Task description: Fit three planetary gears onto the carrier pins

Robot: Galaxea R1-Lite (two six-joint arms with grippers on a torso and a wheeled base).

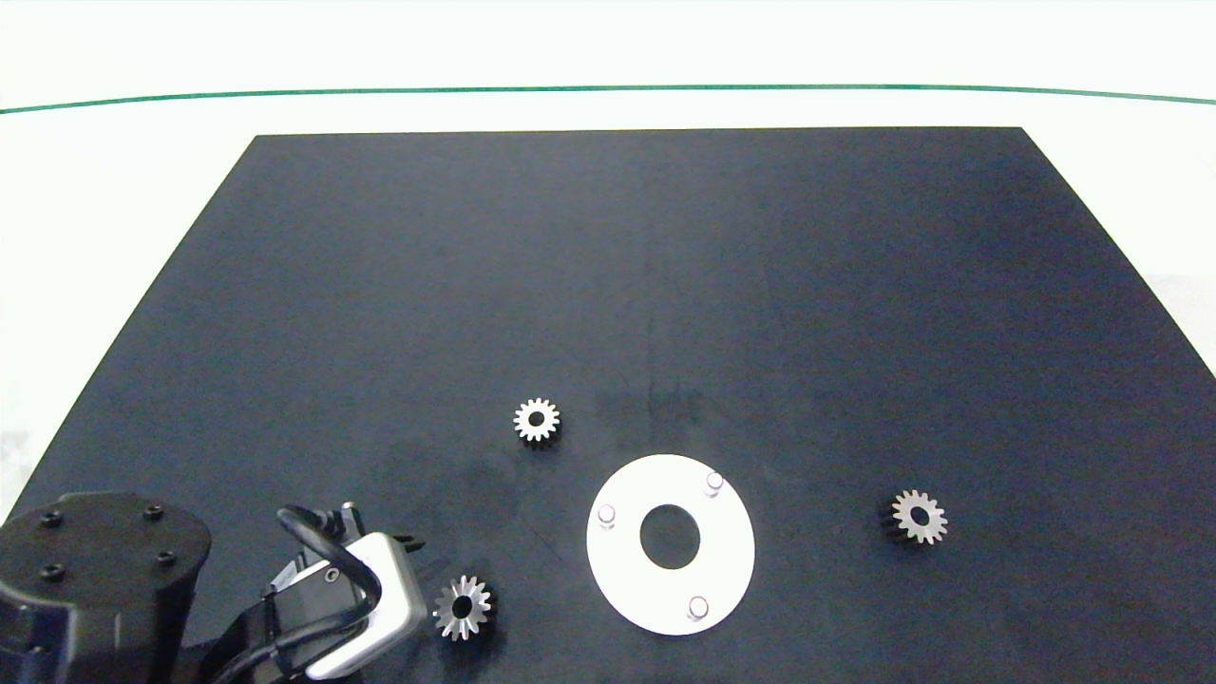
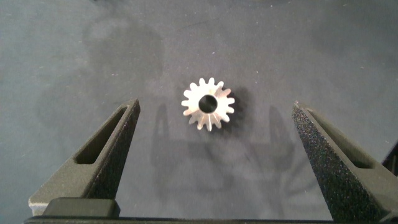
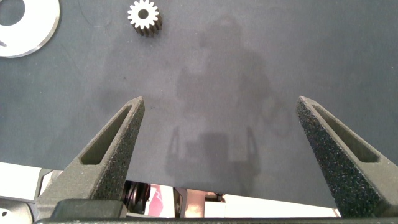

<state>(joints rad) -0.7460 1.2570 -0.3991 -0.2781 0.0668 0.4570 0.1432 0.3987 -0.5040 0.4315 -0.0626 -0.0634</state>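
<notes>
Left gripper (image 2: 211, 155), fingers spread, hovers over the nearest gear (image 1: 463, 607), apparently not touching it. Beside it lies the white disc (image 1: 731, 560) with three bare carrier pins (image 1: 698, 605). Right gear (image 1: 919, 517) and far gear (image 1: 537, 420) lie flat on the mat (image 1: 608, 285). Right gripper (image 3: 217, 155), fingers apart, holds nothing.

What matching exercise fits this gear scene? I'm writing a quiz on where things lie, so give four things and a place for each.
Things:
1. white disc
2. gear
3. gear
4. gear

Places:
A. far side of the disc, towards the left
B. between the open left gripper fingers
C. mat's near middle, pins bare
D. right of the disc, alone

Pairs: 1-C, 2-B, 3-D, 4-A
</notes>
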